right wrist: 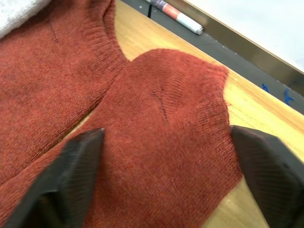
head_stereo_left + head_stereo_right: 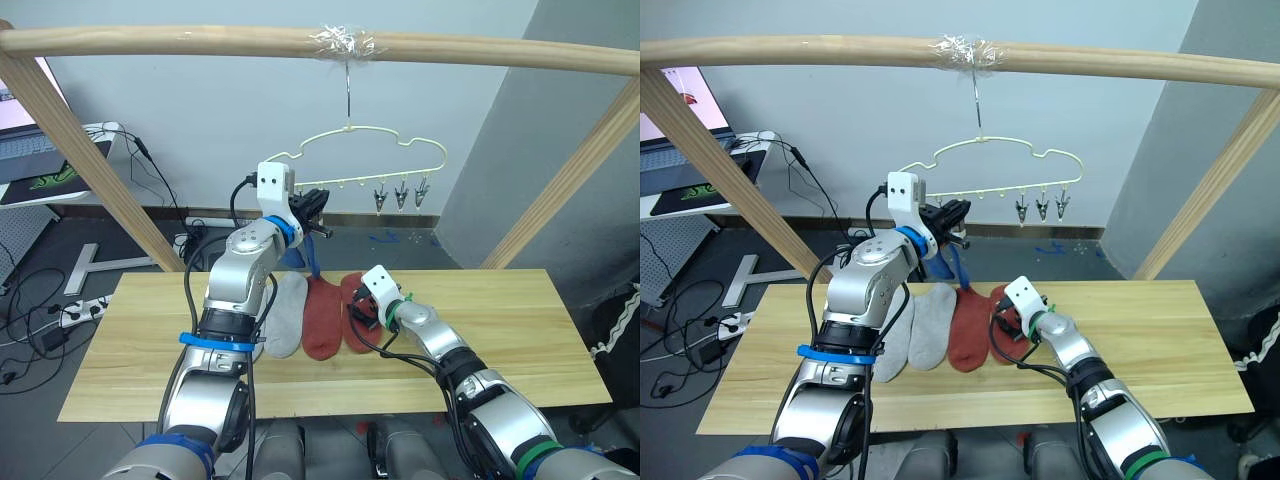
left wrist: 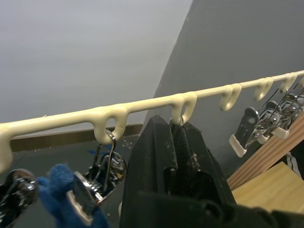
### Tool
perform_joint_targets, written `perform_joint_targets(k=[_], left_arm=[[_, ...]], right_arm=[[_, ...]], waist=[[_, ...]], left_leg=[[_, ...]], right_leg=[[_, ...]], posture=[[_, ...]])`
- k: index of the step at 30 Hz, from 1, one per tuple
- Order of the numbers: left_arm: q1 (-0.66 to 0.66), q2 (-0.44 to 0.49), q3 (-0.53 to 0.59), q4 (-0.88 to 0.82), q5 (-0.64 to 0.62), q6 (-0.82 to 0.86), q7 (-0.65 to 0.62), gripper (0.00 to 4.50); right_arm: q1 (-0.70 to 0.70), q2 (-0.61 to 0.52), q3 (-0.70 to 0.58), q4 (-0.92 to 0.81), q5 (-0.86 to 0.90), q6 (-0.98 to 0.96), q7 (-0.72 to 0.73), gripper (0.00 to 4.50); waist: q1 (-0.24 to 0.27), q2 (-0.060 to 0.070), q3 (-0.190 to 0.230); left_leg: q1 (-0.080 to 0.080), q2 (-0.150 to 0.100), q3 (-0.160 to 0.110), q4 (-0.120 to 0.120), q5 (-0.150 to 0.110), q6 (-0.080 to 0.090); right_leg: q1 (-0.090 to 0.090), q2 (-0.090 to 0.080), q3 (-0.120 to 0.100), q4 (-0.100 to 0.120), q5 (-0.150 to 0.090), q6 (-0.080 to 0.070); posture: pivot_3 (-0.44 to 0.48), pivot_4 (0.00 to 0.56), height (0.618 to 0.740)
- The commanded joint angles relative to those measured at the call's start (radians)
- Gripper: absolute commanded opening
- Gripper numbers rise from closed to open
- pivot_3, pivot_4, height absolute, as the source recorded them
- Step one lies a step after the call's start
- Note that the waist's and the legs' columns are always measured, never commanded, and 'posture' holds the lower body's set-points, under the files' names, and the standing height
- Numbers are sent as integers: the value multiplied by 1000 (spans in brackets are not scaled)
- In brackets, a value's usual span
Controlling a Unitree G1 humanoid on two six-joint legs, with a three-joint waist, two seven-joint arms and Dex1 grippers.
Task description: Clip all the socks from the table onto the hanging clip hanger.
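The pale yellow-green clip hanger (image 2: 372, 150) hangs from the wooden rail. Three free grey clips (image 2: 400, 195) hang at its right end. My left gripper (image 3: 176, 142) is raised to the hanger's lower bar and is shut on a clip under one hook. Beside it a blue sock (image 3: 61, 192) hangs clipped (image 2: 313, 255). On the table (image 2: 500, 330) lie two light grey socks (image 2: 895, 335) (image 2: 933, 325) and two rust red socks (image 2: 322, 318) side by side. My right gripper (image 1: 166, 175) is open, low over the right red sock (image 1: 175, 104), one finger on each side.
The thick wooden rail (image 2: 200, 40) and its slanted posts (image 2: 90, 160) frame the table. A white desk with a laptop (image 2: 30, 150) stands at the far left, with cables on the floor (image 2: 40, 320). Bare tabletop lies to the right of the socks.
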Motion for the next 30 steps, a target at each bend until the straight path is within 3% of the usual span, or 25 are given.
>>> perform_joint_targets(k=[1, 5, 10, 16, 21, 25, 30], left_arm=[[8, 2, -4, -24, -6, 15, -4, 0], [8, 6, -1, -22, -12, 20, -4, 0], [4, -7, 34, -41, -109, 137, -38, 0], [-35, -39, 140, -26, -263, 329, -19, 0], [-67, -61, 227, -5, -368, 438, 11, 0], [-68, -74, 264, -12, -429, 493, 30, 0], [-66, -74, 260, -26, -455, 513, 41, 0]], right_arm=[[47, -21, -1, 33, -28, 3, 38, 3183], [103, -58, 19, -37, -55, -6, 70, 1854], [267, -170, 19, -316, -80, -27, 115, 138], [420, -252, -17, -769, -57, 82, 154, 32], [456, -229, -32, -1058, -76, 155, 97, 32], [446, -180, -22, -1180, -107, 212, 43, 32], [423, -126, -7, -1210, -129, 242, 2, 32]], waist=[[0, 0, 0], [0, 1, -2], [6, 2, -4], [-8, 2, -4], [-22, 2, -4], [-23, 2, -4], [-21, 1, -4]], left_leg=[[1, 0, 0, 0, 0, 0], [3, 0, 0, 0, 0, 0], [4, -1, -1, 1, 0, 0], [4, -1, -1, 1, 0, 0], [4, 0, -1, 1, 0, 0], [2, -1, -2, 1, 0, 0], [1, -1, -1, 0, 0, 0]], right_leg=[[1, 0, 0, 0, 0, 0], [4, 0, 0, 0, -3, 5], [7, 0, 0, -2, -3, 5], [7, 0, 0, -3, -3, 5], [6, 0, 0, -2, -3, 5], [6, 0, -1, -4, -4, 5], [6, -1, -1, -6, -4, 5]], posture=[[166, 147, 740], [166, 147, 740], [149, 153, 740], [124, 154, 740], [105, 155, 740], [93, 154, 740], [90, 156, 740]])
